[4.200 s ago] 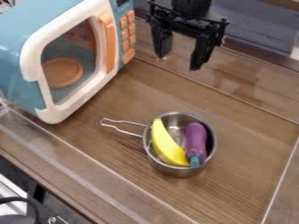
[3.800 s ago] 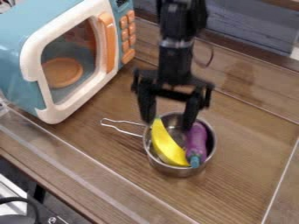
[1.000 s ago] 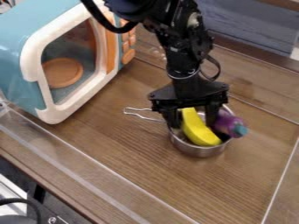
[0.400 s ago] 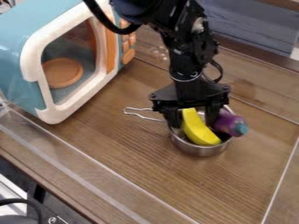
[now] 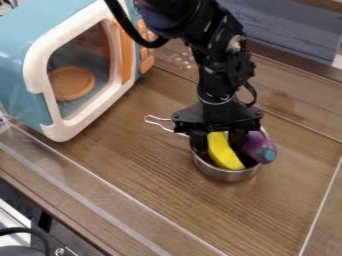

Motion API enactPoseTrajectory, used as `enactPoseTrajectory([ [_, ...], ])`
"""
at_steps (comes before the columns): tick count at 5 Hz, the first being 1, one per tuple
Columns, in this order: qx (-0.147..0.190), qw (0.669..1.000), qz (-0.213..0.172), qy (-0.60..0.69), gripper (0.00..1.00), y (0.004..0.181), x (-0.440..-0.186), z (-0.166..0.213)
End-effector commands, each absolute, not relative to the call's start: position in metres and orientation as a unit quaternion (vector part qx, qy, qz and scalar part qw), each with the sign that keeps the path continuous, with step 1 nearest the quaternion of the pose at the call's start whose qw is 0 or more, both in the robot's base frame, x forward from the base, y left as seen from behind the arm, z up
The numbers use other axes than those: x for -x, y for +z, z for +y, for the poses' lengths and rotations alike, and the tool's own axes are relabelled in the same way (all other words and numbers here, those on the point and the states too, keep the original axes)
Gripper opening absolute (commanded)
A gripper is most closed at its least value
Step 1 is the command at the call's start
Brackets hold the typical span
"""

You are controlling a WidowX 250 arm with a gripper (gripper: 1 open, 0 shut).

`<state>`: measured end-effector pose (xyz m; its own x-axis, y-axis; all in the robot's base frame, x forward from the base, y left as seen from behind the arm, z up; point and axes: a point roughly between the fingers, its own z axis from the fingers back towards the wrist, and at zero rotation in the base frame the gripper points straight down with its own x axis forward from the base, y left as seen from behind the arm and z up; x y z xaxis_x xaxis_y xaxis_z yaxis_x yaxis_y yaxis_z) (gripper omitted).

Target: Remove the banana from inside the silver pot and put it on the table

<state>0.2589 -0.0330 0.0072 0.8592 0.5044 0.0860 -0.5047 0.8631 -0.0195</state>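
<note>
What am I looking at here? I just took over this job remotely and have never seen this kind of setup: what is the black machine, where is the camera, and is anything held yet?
The single camera looks down from in front of the dark brown wood-grain table. The black jointed thing is a robot arm; its gripper points down into the small shiny silver pot. Inside the pot lie a bright yellow toy banana and a purple eggplant. The black fingers stand on either side of the banana's upper end, but this view does not show whether they have closed on it, and the banana is not lifted. A teal-and-white toy microwave stands at the back left.
</note>
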Motion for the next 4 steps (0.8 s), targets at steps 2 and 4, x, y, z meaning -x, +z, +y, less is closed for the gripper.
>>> enactPoseTrajectory([
  [2,-0.071,0.970,0.098,0.213,0.00,-0.006,-0.186,-0.027],
  [4,-0.067,0.975,0.108,0.181,0.00,0.024,-0.188,-0.035],
])
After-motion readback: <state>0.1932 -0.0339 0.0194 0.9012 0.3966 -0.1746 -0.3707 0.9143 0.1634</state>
